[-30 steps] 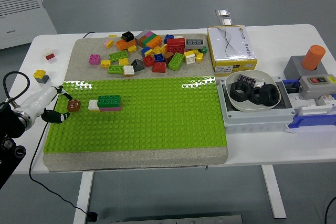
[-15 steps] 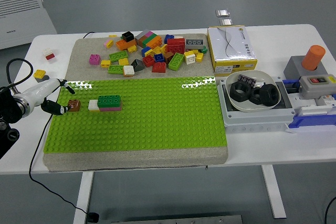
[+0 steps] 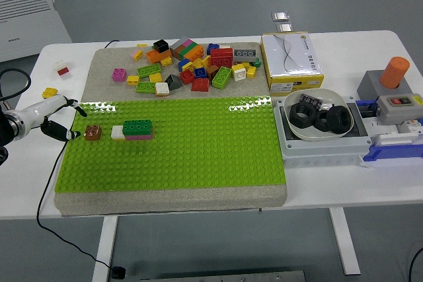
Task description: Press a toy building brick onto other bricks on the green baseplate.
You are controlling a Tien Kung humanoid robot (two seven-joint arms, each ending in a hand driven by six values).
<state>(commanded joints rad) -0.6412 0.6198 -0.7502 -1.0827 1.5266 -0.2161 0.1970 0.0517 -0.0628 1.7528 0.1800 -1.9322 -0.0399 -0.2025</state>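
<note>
White desk (image 3: pixel 198 203) carrying a mat, a box and some hardware.

A grey mat (image 3: pixel 106 64) fills the middle and left of the frame. A yellow-and-white box (image 3: pixel 291 61) sits just right of its upper edge, with a grey tray (image 3: pixel 317 150) below the box. A grey unit (image 3: pixel 390 100) stands at far right. Two small bricks, one red-and-white (image 3: pixel 63 69), one yellow (image 3: pixel 50 92), lie at upper left.

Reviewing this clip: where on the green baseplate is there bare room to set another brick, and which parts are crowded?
The green baseplate is bare right of the green brick stack all the way to the grey tray, and along its near edge. Crowded: the loose brick pile behind it, and the left end near the brown brick and left hand.
</note>
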